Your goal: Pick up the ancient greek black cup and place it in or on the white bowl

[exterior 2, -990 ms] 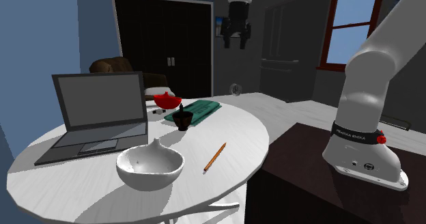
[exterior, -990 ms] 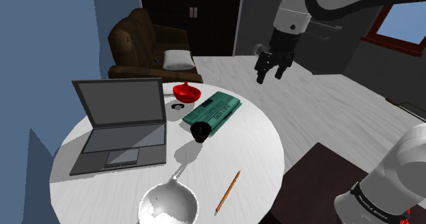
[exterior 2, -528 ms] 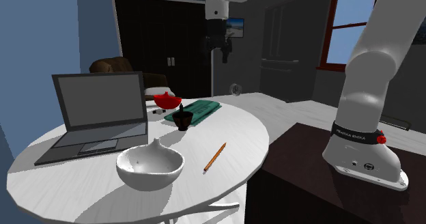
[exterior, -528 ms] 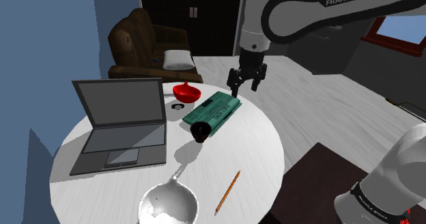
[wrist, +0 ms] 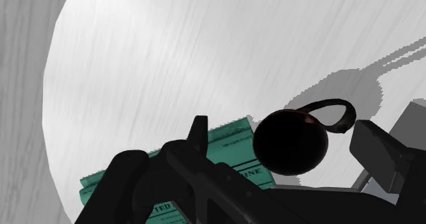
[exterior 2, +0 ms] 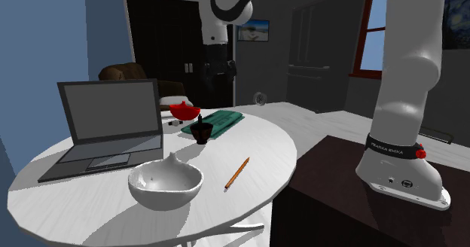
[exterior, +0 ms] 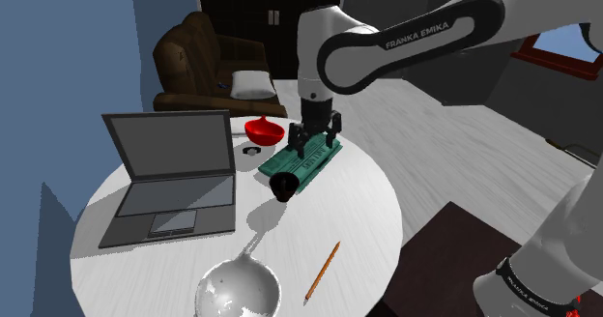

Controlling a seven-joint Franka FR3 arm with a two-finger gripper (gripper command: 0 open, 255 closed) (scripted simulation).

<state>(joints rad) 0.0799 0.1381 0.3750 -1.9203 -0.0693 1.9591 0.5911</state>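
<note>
Between the spread fingers (wrist: 379, 151) of your gripper (exterior: 316, 137) lies the black cup (wrist: 290, 142), untouched, beside a green book (wrist: 235, 144).

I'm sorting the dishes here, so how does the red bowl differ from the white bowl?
The red bowl looks smaller than the white bowl. In the shoulder view the red bowl stands past the laptop, the white bowl at the table's near edge. Both sit upright.

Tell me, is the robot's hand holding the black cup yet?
No, nothing is held. The gripper hangs open above the green book, and the black cup sits untouched on the table.
</note>
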